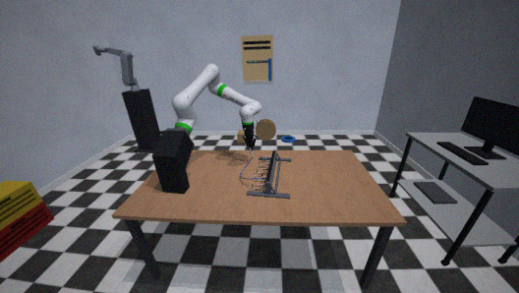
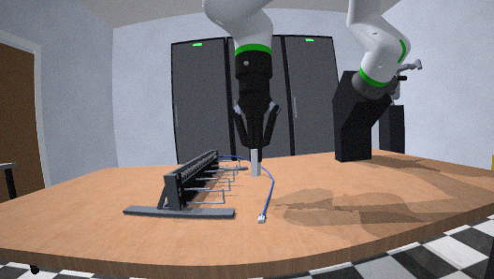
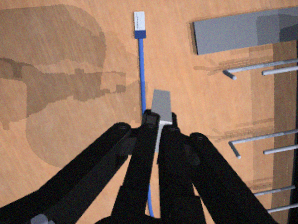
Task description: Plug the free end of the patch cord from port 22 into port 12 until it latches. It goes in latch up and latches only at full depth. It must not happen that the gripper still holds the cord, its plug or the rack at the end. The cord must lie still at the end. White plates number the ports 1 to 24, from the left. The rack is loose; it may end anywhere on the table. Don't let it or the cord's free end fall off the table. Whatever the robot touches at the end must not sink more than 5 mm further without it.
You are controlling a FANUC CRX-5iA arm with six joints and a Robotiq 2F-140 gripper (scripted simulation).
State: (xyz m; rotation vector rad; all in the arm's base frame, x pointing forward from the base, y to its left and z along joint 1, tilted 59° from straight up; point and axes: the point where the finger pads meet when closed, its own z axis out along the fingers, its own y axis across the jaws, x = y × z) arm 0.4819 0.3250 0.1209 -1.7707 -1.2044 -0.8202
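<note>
The black patch panel rack (image 1: pixel 269 177) (image 2: pixel 192 170) (image 3: pixel 233 30) stands on grey feet on the wooden table (image 1: pixel 324 197). The blue patch cord (image 1: pixel 244 172) (image 2: pixel 271 187) (image 3: pixel 140 70) leaves the rack's far end and curves across the table. Its free plug (image 2: pixel 263 217) (image 3: pixel 136 22) lies loose on the wood in front of the rack. My gripper (image 1: pixel 252 149) (image 2: pixel 254 168) (image 3: pixel 159 102) points straight down. Its pale tips are pressed together well above the table, right over the cord and well short of the plug. Nothing shows between the fingers.
Thin metal cable bars (image 2: pixel 210 189) (image 3: pixel 256 68) stick out from the rack toward the cord. The robot's black pedestal (image 1: pixel 172 159) (image 2: pixel 355 122) stands at the table's edge. The table's front edge (image 2: pixel 234 269) runs close beyond the plug.
</note>
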